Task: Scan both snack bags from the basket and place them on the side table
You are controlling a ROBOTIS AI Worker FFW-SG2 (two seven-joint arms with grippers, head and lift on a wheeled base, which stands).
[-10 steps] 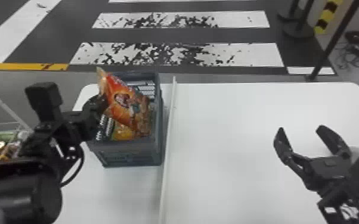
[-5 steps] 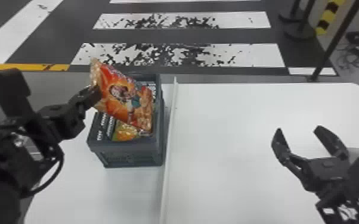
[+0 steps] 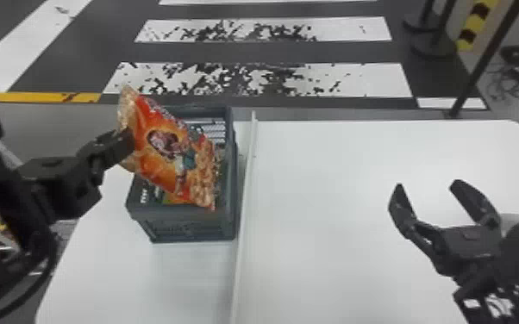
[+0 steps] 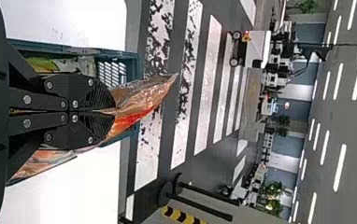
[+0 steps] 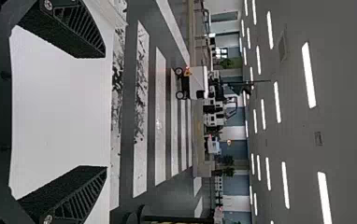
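One snack bag [image 3: 159, 161] is pinched in the left gripper [image 4: 112, 111] above the basket [image 3: 189, 228]; the right gripper [image 3: 428, 185] is spread wide. What looks like the second bag [image 4: 41, 64] lies inside, so both placements remain, and scanning cannot be judged.

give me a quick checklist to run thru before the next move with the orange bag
1. Orange snack bag gripped: ok, the left gripper is shut on one end of it.
2. Bag lifted above the basket floor: ok, its upper part rises above the basket.
3. Bag's lower end free of the basket rim: cannot tell, it overlaps the basket from above.
4. Barcode visible for scanning: cannot tell, no code can be made out.
5. Right gripper empty: ok, its fingers are open over the white table.
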